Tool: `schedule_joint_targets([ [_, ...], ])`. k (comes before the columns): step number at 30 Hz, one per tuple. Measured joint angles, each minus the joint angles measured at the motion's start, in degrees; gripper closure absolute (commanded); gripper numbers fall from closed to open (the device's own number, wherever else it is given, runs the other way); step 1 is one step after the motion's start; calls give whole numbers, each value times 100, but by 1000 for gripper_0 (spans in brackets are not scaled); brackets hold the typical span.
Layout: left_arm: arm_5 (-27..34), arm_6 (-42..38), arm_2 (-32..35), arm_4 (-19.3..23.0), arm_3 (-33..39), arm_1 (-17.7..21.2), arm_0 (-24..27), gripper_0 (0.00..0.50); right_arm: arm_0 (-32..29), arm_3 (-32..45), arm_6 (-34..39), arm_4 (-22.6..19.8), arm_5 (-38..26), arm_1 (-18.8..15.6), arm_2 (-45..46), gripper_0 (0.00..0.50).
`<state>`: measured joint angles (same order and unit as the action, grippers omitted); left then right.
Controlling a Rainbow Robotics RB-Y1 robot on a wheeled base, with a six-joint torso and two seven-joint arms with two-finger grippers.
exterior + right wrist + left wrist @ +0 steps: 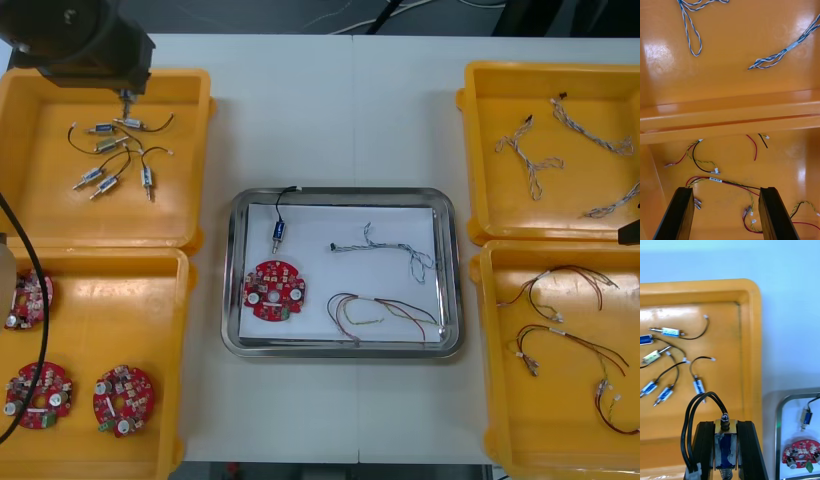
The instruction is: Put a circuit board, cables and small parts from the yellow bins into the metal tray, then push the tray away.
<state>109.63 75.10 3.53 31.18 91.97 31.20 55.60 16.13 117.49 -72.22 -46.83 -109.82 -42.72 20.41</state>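
Asking about clearance first: how much room is left around the metal tray [449, 270], and where is the next piece right now?

Reply: Plenty is left on the far side. Bare table [340, 110] is seen from the tray's far rim right up to the table's far edge. Sideways it's tighter: the right rim is set just beside the right yellow bins [475, 150], and only a slim strip of table is left toward the left yellow bins [183, 330]. Inside, a circuit board [275, 291], a small metal part [279, 232], a blue and white cable [395, 250] and a red and yellow cable [385, 310] are laid on the white bottom, with open white left along the far rim.

Follow-up: And the piece itself, which way is it pointed?

Reply: The held part [725, 446], blue-bodied, is clamped between the left gripper's [725, 423] fingers over the far left bin [200, 150]. Its long axis is lined up with the fingers: dark tip poked out past the fingertips, spring end tucked back toward the wrist, black cable [688, 435] looped off to one side. Six loose parts [699, 386] are scattered on the bin floor, mostly away from the tray-side wall, so that strip is left open. The right gripper [724, 191] is hung over the near right bin [797, 176], jaws spread wide with nothing between them, and red and yellow cables [720, 180] are seen lying beneath.
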Motion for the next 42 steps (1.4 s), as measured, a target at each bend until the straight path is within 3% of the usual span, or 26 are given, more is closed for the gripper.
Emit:
schedule_joint_targets([
  [6, 1, -194, -252, -494, 1030, -614, -529, 500, -4, 4, 0, -1, 0, -1, 2, 0],
  [13, 2, -1656, -1229, -1278, 1600, -1171, -1012, 500, -5, 6, 0, -2, 0, -1, 3, 0],
  [17, 2, -2182, -1683, -1527, 1608, -1433, -1121, 500, -5, 7, 0, -3, 0, -1, 3, 0],
  [28, -65, -2284, -2832, -1631, 1508, -1718, -1169, 500, -5, 8, 0, -3, 0, -1, 4, 0],
  [42, -1473, -2864, -3535, -1851, 374, -1722, -1169, 500, -6, 8, 0, -3, 0, -2, 4, 0],
])
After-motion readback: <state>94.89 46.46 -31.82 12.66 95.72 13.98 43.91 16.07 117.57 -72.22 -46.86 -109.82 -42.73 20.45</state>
